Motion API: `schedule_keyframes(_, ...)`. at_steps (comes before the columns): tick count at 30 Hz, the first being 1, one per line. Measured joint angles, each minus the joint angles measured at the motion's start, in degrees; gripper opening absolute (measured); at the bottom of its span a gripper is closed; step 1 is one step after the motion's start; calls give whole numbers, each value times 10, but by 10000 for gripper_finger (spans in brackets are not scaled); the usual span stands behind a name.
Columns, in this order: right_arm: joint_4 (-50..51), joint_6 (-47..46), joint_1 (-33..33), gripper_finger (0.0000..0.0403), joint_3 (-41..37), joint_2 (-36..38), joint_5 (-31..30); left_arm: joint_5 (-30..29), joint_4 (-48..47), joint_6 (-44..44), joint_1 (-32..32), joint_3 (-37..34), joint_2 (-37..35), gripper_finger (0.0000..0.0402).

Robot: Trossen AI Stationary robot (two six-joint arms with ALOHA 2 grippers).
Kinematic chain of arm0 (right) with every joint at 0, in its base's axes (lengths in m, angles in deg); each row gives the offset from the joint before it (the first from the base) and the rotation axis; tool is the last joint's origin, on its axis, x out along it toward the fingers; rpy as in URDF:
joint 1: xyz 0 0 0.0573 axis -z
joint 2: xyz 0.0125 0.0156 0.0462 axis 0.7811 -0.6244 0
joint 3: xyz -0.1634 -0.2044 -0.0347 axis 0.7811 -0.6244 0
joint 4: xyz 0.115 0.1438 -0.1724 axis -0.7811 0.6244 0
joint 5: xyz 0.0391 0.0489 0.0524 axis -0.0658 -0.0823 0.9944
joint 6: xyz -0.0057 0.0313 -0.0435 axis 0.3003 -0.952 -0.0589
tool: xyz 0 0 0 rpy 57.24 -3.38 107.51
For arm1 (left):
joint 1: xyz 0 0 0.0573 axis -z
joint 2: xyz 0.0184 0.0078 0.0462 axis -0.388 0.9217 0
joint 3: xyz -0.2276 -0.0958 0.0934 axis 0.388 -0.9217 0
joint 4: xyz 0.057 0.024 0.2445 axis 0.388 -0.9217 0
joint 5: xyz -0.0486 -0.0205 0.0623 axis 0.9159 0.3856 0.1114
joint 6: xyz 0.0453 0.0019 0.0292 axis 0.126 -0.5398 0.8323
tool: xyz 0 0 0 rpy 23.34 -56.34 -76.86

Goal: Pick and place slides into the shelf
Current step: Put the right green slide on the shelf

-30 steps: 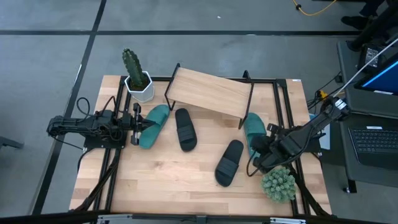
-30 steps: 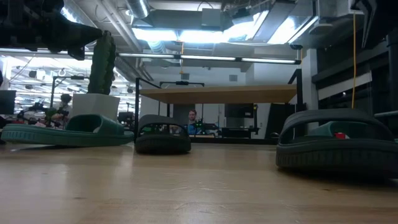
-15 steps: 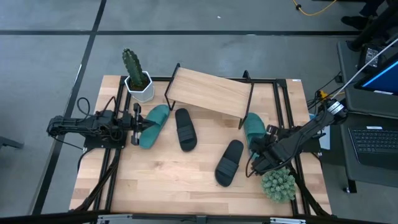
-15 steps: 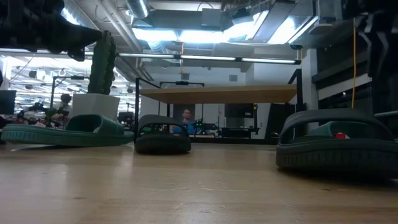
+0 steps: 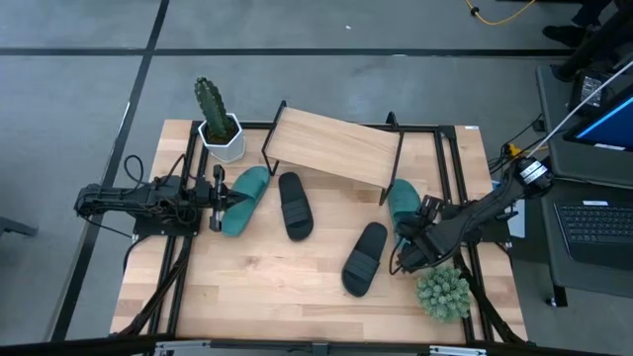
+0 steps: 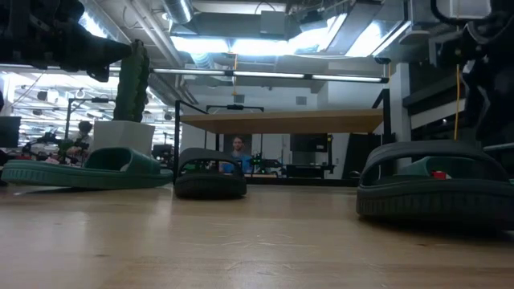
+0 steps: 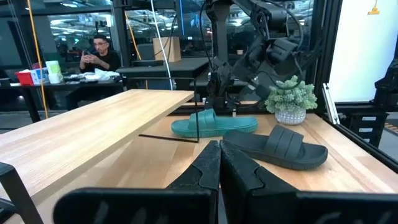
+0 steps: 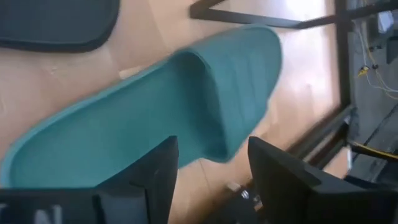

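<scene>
Two teal and two black slides lie sole-down on the table. One teal slide (image 5: 244,199) and a black one (image 5: 295,205) lie left of centre, a second black slide (image 5: 365,257) right of centre. My right gripper (image 8: 211,180) is open and points steeply down over the other teal slide (image 8: 186,99), also seen at the right (image 5: 401,208), its fingers apart above the slide's long edge near the strap. My left gripper (image 7: 219,163) is shut and level, high above the left teal slide. The shelf (image 5: 331,146) stands slanted at the table's far side.
A potted cactus (image 5: 216,119) stands at the far left by the shelf, a small green succulent (image 5: 442,292) at the near right, close to my right arm. Black frame rails (image 5: 455,168) run along the table's edges. A person (image 6: 238,148) sits in the room beyond.
My right gripper has gone down and a little toward the table's far edge, closer to the right teal slide; in the low view its arm has come into the picture's upper right. The slides have stayed where they were.
</scene>
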Motion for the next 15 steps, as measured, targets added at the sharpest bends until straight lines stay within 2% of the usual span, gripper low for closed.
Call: schedule_keyframes(15, -94, 68, 74, 193, -59, 0, -9, 0, 1, 44, 0, 0, 0, 0)
